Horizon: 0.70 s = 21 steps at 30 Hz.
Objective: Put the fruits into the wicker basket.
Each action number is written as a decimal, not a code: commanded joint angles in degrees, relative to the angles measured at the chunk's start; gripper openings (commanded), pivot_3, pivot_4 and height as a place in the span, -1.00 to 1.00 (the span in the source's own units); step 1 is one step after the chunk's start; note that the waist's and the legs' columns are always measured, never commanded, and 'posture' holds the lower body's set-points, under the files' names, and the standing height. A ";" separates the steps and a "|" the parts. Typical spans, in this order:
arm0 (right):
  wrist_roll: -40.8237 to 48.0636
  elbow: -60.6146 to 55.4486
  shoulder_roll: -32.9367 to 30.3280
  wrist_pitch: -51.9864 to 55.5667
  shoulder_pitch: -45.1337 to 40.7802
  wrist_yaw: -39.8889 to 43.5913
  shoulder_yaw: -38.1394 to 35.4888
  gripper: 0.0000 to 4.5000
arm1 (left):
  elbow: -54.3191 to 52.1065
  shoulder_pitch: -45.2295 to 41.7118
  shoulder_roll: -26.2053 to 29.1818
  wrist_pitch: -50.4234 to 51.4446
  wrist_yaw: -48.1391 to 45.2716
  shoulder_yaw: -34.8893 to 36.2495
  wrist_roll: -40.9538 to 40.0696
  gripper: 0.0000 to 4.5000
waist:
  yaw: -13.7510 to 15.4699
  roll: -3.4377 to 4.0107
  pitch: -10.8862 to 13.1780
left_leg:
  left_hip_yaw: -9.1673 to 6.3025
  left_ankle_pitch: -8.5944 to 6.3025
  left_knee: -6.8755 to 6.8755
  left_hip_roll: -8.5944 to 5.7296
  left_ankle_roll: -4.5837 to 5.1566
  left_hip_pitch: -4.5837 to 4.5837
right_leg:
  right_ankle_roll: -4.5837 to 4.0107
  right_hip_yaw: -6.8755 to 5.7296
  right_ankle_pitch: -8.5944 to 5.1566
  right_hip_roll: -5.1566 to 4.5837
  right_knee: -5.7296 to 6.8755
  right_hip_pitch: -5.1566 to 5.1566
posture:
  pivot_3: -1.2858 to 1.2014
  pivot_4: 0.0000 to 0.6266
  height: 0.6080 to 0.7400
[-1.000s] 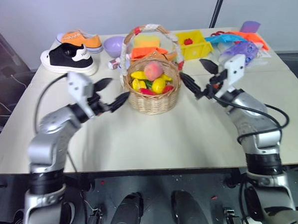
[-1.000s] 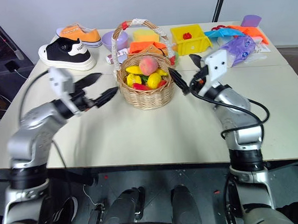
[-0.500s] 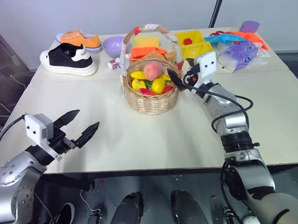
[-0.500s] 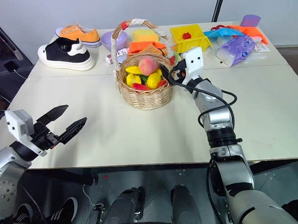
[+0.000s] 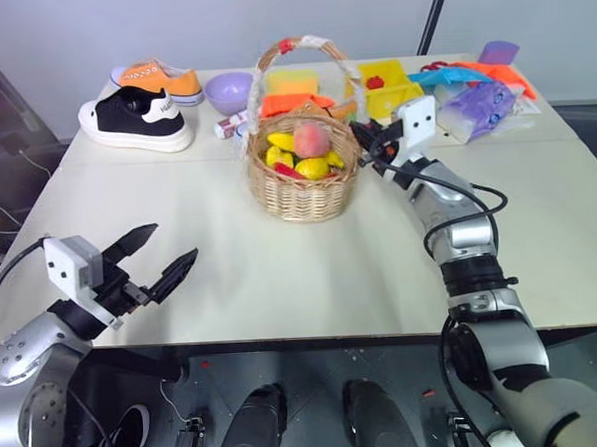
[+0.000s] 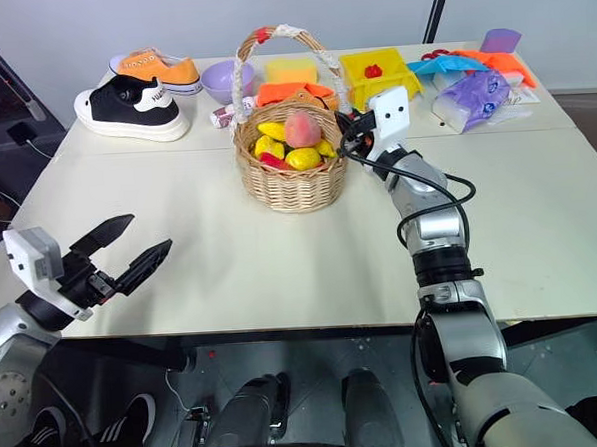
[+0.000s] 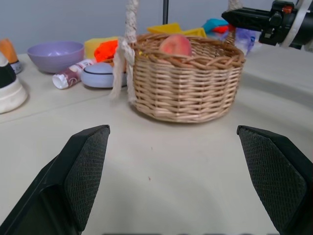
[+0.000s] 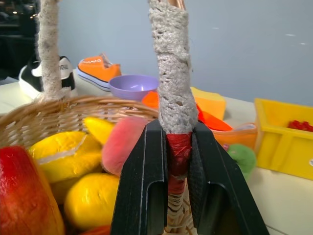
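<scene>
Since a moment ago, our right pincer [image 8: 178, 161] has clenched on the wicker basket [image 5: 304, 178] handle, likely to shift it; peach [image 5: 311, 139] already inside. Our left pincer [image 5: 156, 259] waits released over the tabletop [image 5: 281, 274].

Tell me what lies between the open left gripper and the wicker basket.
Only bare table lies between the left gripper and the wicker basket, as the left eye view shows.
</scene>
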 commanded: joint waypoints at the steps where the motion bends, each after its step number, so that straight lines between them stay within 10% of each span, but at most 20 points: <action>1: 2.34 -5.41 -2.55 0.17 0.01 0.07 -3.81 -0.99 | 0.39 -0.56 2.26 0.13 -2.66 -1.22 -1.08 1.00 | 0.23 0.00 0.00 | 0.00 0.00 0.00 -0.01 0.00 0.00 | 0.00 0.00 0.00 -0.01 0.00 0.01 | 0.03 -0.52 1.00; 21: 8.92 -20.59 -22.30 7.44 22.01 -7.36 -30.97 -0.99 | 18.96 -20.20 6.90 -2.18 -18.25 -19.87 5.74 1.00 | -0.31 0.32 0.07 | 0.40 -0.03 -0.03 0.06 0.08 0.03 | -0.02 0.10 -0.02 -0.01 -0.01 0.01 | 0.03 -0.52 1.00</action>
